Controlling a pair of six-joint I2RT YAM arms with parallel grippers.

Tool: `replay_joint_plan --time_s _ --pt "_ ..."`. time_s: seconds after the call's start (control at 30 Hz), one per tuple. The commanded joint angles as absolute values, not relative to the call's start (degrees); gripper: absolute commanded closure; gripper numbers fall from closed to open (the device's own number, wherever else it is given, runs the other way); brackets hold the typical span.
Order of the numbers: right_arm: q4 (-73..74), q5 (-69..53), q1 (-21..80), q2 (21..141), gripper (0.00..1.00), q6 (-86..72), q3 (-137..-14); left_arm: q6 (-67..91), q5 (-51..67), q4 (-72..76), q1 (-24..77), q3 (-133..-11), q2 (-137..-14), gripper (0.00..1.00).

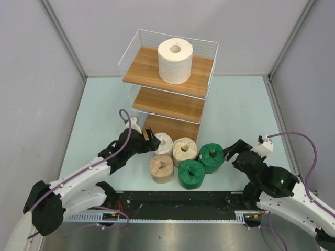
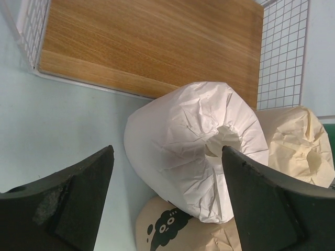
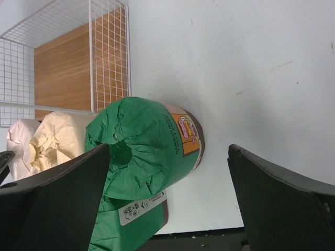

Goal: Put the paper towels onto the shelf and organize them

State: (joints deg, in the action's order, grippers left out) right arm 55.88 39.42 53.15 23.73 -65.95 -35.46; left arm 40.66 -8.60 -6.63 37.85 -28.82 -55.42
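Left hand (image 2: 166, 157), fingers apart, is beside the white-wrapped roll (image 1: 163, 142) just in front of the shelf (image 1: 146, 70). A plain white roll (image 1: 175, 60) stands on the shelf's top board. Right hand (image 3: 168, 151), spread wide, hovers just beside a green roll (image 1: 212, 157) on the worktop (image 1: 246, 104) before the shelf.
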Motion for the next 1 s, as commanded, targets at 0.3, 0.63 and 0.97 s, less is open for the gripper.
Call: replay_joint_plan --time_s 0.3,0.63,0.97 --pt "54.9 41.3 53.2 24.4 0.00 -66.3 -35.2 39.2 -9.8 -3.6 40.3 -29.9 -60.4 0.14" --pt "54.8 41.0 53.3 24.5 0.00 -65.8 -35.2 38.8 -12.0 -6.8 41.2 -33.5 -64.1 0.27" --pt "54.9 41.0 53.2 24.5 0.00 -66.2 -35.2 37.6 -10.7 -12.1 41.8 -35.1 -58.6 0.48"
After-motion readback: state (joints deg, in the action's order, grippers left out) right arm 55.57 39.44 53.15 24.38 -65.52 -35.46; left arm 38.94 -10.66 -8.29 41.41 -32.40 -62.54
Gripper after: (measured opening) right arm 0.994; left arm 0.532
